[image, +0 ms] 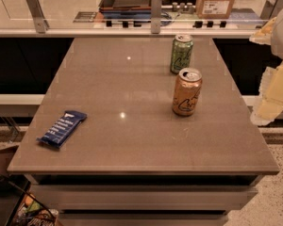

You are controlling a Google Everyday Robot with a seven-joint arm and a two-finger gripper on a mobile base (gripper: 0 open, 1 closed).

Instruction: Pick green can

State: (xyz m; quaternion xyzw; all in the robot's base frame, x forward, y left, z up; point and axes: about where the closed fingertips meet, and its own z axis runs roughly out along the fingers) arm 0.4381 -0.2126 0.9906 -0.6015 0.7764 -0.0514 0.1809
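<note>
Camera view: green can [181, 53] upright near the far edge of the tabletop [108, 126], right of centre. Orange-gold can [187, 92] upright just in front of it, apart, nearer the right edge. Blue packet [62, 128] flat by the left edge, toward the near corner. Pincer [273, 86] off the right edge, clear of both cans; spread wide.

Grey table [132, 145] on speckled floor [273, 206] — glass partition [85, 8] behind.

Looks down across table [132, 140] — jaws near, right edge.
</note>
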